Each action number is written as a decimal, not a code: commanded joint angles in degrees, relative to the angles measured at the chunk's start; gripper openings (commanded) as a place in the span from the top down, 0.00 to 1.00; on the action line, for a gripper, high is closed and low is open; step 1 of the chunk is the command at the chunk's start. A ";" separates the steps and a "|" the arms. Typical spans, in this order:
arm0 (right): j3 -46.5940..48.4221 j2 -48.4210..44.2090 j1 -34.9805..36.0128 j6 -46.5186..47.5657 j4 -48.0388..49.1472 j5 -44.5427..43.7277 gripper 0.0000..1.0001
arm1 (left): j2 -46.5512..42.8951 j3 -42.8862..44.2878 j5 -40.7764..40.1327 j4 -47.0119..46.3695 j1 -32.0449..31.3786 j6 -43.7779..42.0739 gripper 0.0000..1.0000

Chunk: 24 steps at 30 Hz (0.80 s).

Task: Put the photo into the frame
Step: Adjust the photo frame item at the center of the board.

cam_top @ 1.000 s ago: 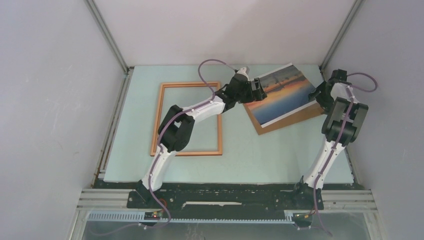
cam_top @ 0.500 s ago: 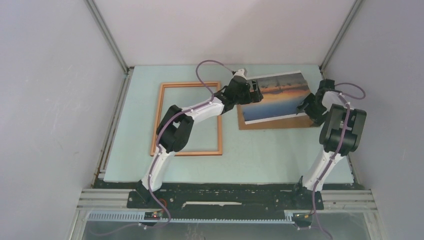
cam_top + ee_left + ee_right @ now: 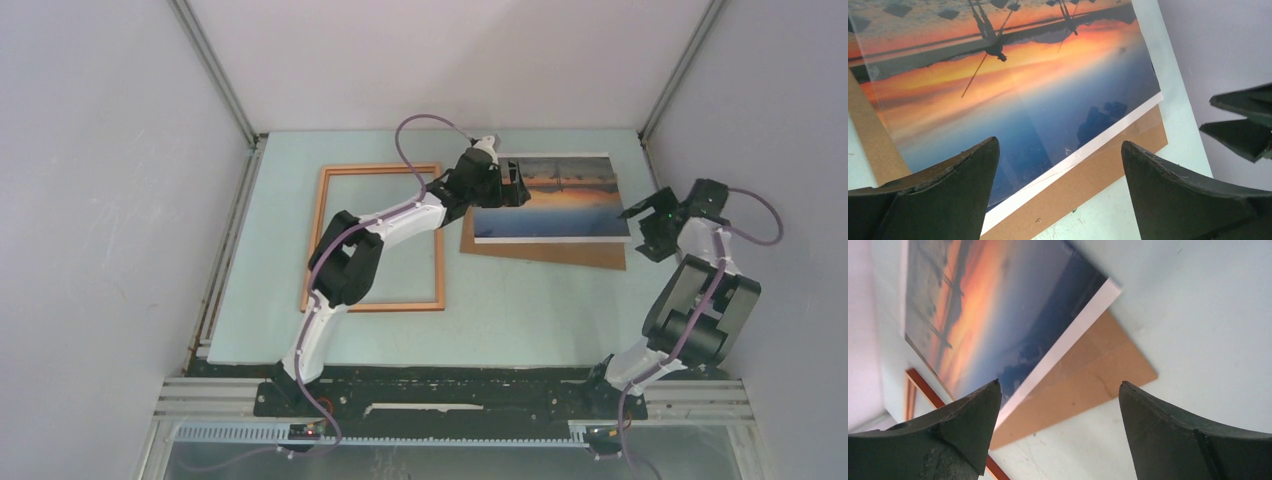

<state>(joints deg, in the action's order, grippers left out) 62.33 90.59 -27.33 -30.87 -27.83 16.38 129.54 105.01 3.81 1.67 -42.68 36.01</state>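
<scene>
The photo [image 3: 550, 197], an orange sunset under blue sky with a white border, lies flat on a plain brown backing board [image 3: 545, 251] at the back right of the mat. The frame [image 3: 372, 306], thin reddish-brown wood, lies to the left with nothing inside it. My left gripper [image 3: 512, 186] hovers open over the photo's left end, holding nothing; in the left wrist view the photo [image 3: 1013, 85] and board [image 3: 1088, 185] show between its fingers [image 3: 973, 170]. My right gripper [image 3: 641, 214] stands open just off the photo's right edge, apart from it; its view shows the photo [image 3: 998, 315], the board [image 3: 1088, 375] and a frame rail [image 3: 923, 385].
The pale green mat [image 3: 520, 310] is boxed in by grey walls [image 3: 780, 150] at both sides and the back. The left arm's forearm [image 3: 400, 220] crosses over the frame's top right corner. The right gripper's fingers [image 3: 1243, 125] show at the right of the left wrist view.
The photo and board have turned from tilted to roughly square with the back wall and shifted left. The right arm has drawn back to the right, off the photo's edge.
</scene>
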 commanded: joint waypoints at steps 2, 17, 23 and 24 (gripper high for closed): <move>-1.20 3.52 -5.35 -2.59 8.16 9.12 0.06 | 2.92 5.17 3.69 4.13 0.96 2.64 0.00; 0.14 10.97 -10.76 -4.16 12.76 9.84 0.13 | 9.02 5.50 6.12 2.87 3.28 14.73 0.00; 0.28 15.52 -10.42 -3.90 14.29 10.64 0.13 | 8.85 2.43 6.52 0.87 4.49 18.31 0.02; 0.52 15.91 -10.46 -3.75 14.38 10.50 0.13 | 8.59 2.10 6.15 0.78 4.52 17.97 0.02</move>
<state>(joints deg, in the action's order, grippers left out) 61.30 103.35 -37.04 -33.71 -14.46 26.28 139.57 109.58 10.70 3.90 -39.05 51.77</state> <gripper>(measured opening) 0.870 0.988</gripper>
